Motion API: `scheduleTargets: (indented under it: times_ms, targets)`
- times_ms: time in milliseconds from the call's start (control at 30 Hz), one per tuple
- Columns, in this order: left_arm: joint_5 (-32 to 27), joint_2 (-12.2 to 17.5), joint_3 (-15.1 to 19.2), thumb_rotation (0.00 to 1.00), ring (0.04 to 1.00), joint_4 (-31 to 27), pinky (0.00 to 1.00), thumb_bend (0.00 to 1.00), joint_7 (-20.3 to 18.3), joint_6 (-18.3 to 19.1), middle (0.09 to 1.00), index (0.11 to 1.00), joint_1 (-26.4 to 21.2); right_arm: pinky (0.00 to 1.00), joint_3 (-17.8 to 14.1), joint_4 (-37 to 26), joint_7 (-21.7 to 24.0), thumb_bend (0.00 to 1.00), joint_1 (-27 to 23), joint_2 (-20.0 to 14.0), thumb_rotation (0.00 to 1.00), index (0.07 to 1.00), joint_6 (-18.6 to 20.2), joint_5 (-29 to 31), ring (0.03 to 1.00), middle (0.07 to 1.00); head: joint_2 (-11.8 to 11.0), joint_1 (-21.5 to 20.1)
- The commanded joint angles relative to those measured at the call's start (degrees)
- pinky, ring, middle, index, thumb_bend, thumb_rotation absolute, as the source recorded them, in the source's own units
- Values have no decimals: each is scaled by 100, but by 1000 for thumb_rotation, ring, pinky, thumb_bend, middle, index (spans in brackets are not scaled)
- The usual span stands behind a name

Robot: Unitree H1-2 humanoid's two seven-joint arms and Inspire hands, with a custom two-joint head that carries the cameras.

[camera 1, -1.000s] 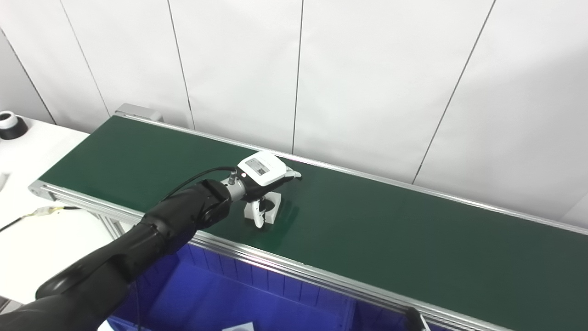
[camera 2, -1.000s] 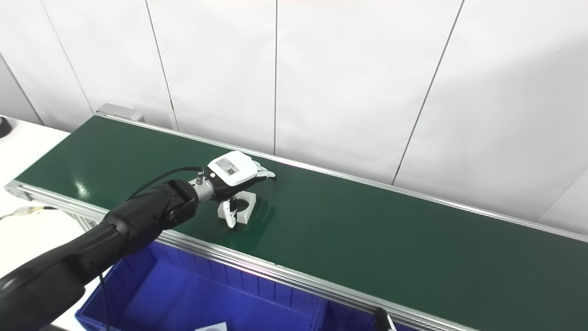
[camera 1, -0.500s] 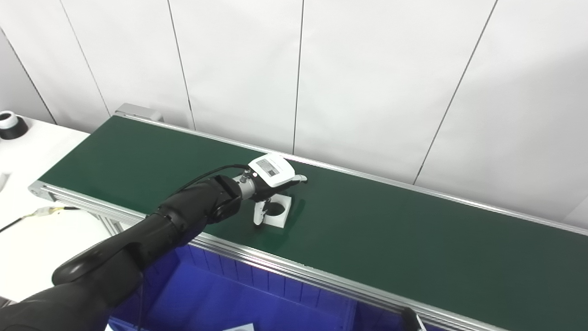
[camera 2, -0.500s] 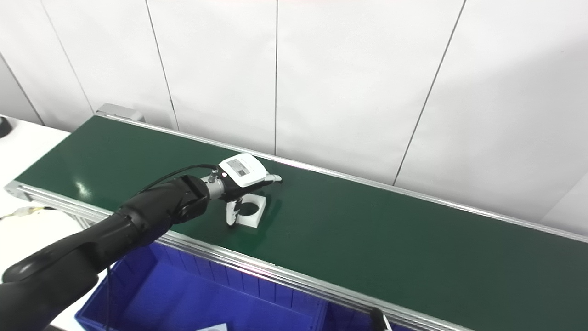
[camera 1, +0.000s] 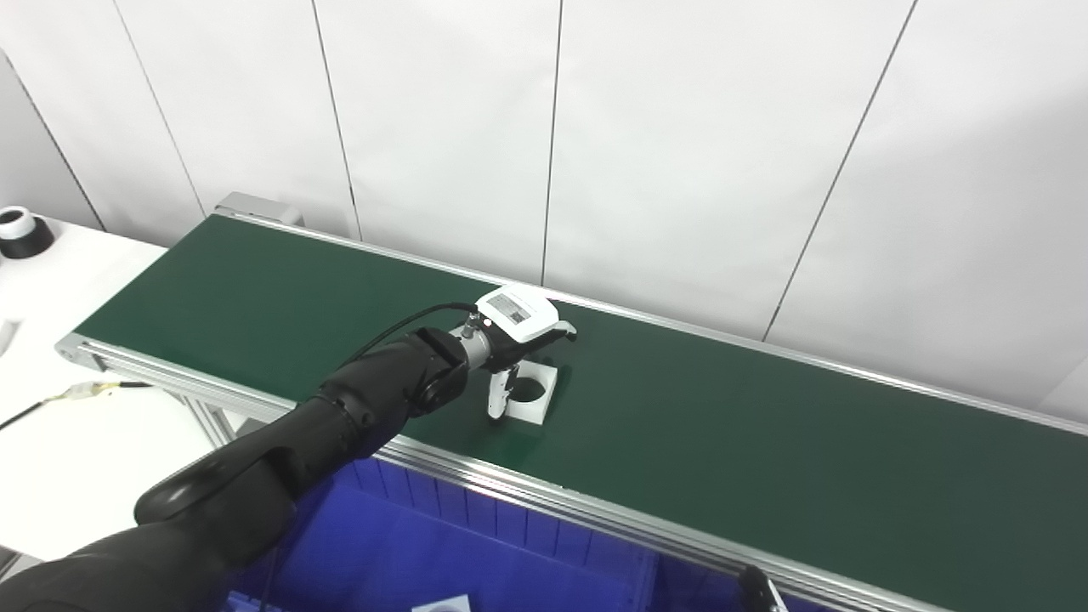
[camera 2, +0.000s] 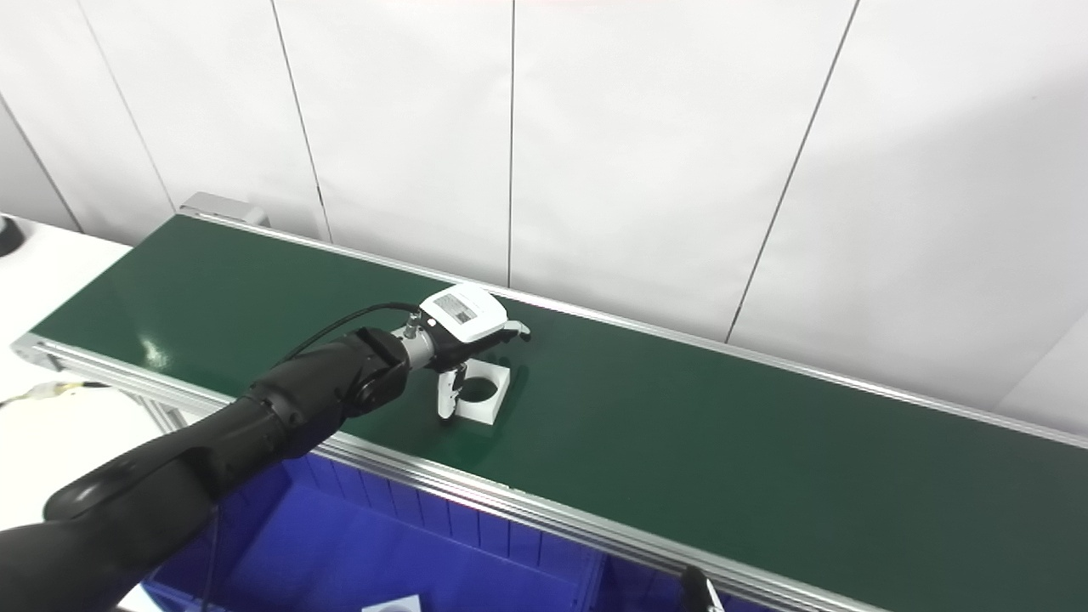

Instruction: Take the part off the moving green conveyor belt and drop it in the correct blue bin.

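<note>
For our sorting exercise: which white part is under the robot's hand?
The square part with the round hole, on the green belt; the other part lies in the blue bin.

White square part (camera 1: 531,395) with round hole, lying flat on green belt (camera 1: 722,442)
Sitting centre-left of frame; blue bin (camera 1: 476,552) showing bottom-left.

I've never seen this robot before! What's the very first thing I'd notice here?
Probably the long green conveyor belt running across the picture. Near its middle, the robot's black left arm reaches over it, and its white left hand hovers over a small white square part with a round hole. A blue bin sits below the belt's near edge.
</note>
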Motion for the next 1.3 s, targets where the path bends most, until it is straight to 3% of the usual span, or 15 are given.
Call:
scheduleTargets:
  times_ms: [0, 100, 133, 167, 233, 267, 367, 867, 967, 1067, 1267]
  targets:
    - [48, -13, -99, 1, 611, 167, 491, 994, -41, 240, 687, 773, 66, 919, 27, -214, -71, 848, -15, 42, 987, 925, -210, -24, 918, 913, 4, -7]
    - [48, -37, -122, 0, 482, 186, 383, 956, -10, 288, 583, 704, 50, 914, 49, -224, -93, 848, -15, 38, 987, 924, -210, -26, 916, 913, 25, -11]
    - [28, -44, -120, 0, 397, 190, 316, 761, 1, 287, 530, 682, 46, 913, 59, -224, -101, 847, -17, 33, 988, 924, -210, -30, 915, 913, 25, -11]
    - [12, -45, -116, 0, 336, 182, 268, 662, 5, 289, 502, 663, 48, 915, 70, -230, -105, 847, -15, 29, 989, 925, -210, -31, 916, 913, 22, -8]
    - [-65, -40, -94, 0, 268, 246, 208, 579, 116, 164, 478, 621, 31, 920, 90, -233, -119, 844, -16, 22, 993, 927, -210, -36, 918, 914, 26, -6]
    - [-97, -35, -96, 0, 248, 268, 190, 547, 156, 124, 474, 544, 23, 921, 99, -235, -126, 841, -16, 19, 996, 928, -210, -38, 919, 915, 26, -6]
    - [-179, 7, -115, 0, 205, 276, 148, 528, 195, 28, 471, 493, -4, 926, 104, -240, -108, 830, -11, 24, 997, 933, -210, -15, 921, 916, 38, -18]
    - [-183, 100, -203, 0, 231, 101, 166, 527, 25, 112, 472, 490, -18, 954, 126, -200, -135, 857, -9, 10, 1000, 939, -210, -29, 936, 922, 45, -23]
    - [-250, 158, -119, 0, 284, -299, 214, 526, -262, 211, 475, 491, 17, 951, 122, -200, -135, 857, -8, 2, 1000, 940, -210, -27, 933, 922, 66, 18]
    - [-238, 240, -24, 0, 235, -799, 165, 527, -382, 250, 473, 489, 98, 950, 85, -194, -72, 864, -11, 14, 996, 938, -210, 36, 931, 921, 65, 53]
    - [-313, 450, 228, 0, 348, -2113, 269, 520, -782, 197, 433, 526, 304, 942, 42, -173, 5, 869, -38, 29, 996, 940, -210, 75, 928, 921, 166, 96]
